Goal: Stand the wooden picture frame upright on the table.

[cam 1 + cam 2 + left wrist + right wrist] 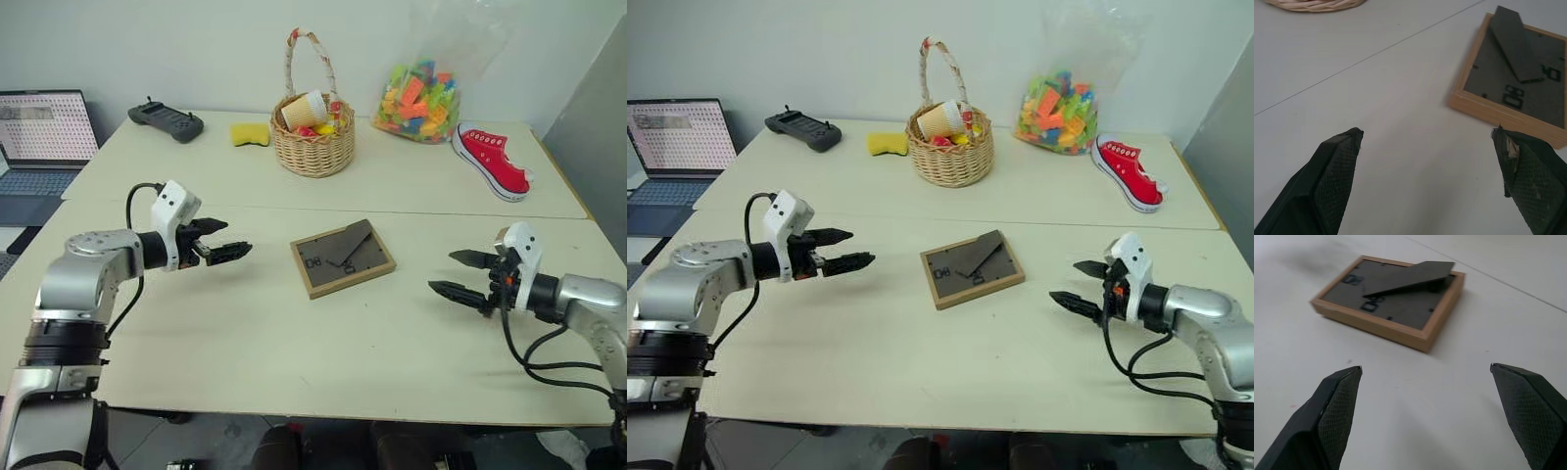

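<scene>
The wooden picture frame [342,258] lies face down in the middle of the table [245,333], its dark grey backing up and the easel stand [1409,277] slightly lifted. My left gripper [223,247] hovers to the frame's left, open, pointing toward it with a gap of bare table between. On the frame's right, my right gripper [464,276] is also open and aimed at it, empty. Both wrist views show the frame [1513,78] ahead of spread fingers [1332,186], untouched.
A wicker basket [313,142] with a cup and toys stands behind the frame. A yellow sponge [250,134], a black controller [167,121], a bag of coloured blocks [421,100] and a red sneaker [492,161] sit along the back. A laptop [44,132] is at far left.
</scene>
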{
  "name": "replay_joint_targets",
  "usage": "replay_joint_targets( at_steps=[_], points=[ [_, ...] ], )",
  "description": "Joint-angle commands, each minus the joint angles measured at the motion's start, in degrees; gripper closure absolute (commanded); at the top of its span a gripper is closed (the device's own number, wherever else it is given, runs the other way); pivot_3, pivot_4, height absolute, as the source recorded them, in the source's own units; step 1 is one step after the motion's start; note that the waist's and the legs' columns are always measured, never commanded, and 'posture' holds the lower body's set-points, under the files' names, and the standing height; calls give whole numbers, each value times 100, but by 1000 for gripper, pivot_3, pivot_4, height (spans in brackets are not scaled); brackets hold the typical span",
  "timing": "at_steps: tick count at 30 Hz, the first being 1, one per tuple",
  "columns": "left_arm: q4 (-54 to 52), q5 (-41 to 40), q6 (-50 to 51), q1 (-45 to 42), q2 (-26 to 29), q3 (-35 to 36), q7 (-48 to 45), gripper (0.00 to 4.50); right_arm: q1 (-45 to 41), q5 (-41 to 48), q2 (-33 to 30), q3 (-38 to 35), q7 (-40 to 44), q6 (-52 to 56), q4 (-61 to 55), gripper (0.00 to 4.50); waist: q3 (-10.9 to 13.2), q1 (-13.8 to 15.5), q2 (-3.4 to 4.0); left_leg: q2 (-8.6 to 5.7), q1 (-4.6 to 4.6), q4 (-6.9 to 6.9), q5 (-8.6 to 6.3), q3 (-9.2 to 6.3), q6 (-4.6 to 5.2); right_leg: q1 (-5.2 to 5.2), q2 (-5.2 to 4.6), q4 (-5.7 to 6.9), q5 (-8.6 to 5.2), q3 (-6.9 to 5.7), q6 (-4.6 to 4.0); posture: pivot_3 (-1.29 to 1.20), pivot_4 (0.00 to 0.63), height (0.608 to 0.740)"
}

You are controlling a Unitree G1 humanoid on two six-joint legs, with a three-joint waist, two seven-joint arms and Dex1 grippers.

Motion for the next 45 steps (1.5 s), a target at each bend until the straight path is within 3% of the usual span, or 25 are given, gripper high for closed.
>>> replay_joint_targets(
  at_steps=[1,8,10,20,29,33,38,41,45],
  points=[
    [440,291,-518,-412,50,-136,-250,0,-204,247,-146,-178,57,146,-187,39,0,1,0,0,1,1,0,0,0,2,1,0,0,0,0,0,150,740],
    [731,317,-734,-656,-273,-105,-292,0,74,169,23,-172,-359,123,-469,39,0,9,0,5,-36,7,0,-14,1,-19,-2,-5,-1,-27,1,0,150,740],
    [833,368,-873,-715,-353,-138,-329,344,158,174,88,-146,-484,134,-607,0,0,10,0,4,-39,10,2,-27,3,-17,-3,-3,-1,-44,1,0,150,740],
    [2378,1128,-1496,-1553,-1501,-604,320,2353,110,-601,1221,599,-2384,477,-967,2177,-1,12,-1,-3,-52,16,7,-44,9,-16,-10,0,-1,-66,1,0,150,740],
    [3949,1768,-2473,-2198,-2290,-859,797,4370,81,-1127,2040,1363,-3062,494,-765,4437,-1,11,-1,-7,-66,18,9,-53,12,-25,-10,3,-1,-74,0,0,150,740],
    [4431,1877,-2645,-2400,-2559,-878,737,4481,-27,-1286,2341,1634,-3124,416,-498,4498,-1,10,-2,-11,-68,19,10,-53,13,-25,-15,0,-1,-76,1,0,150,740],
    [4181,1956,-2611,-2208,-2570,-1027,99,4481,-493,-1590,2683,1816,-3216,203,147,4498,-1,-10,-1,-9,-68,18,11,-53,14,-29,-13,7,0,-77,0,0,150,740],
    [3671,1906,-2381,-1954,-2471,-1094,-329,4481,-806,-1782,2802,1845,-3215,-4,621,4498,-2,-14,-1,-10,-67,18,12,-53,14,-29,-14,6,0,-76,0,0,150,740],
    [2186,1679,-1666,-1278,-2243,-1267,-1000,4481,-1091,-1927,2881,1872,-3087,-220,1025,4498,-2,-22,-1,-9,-66,17,14,-54,13,-30,-17,11,0,-77,0,0,150,740]
  ],
)
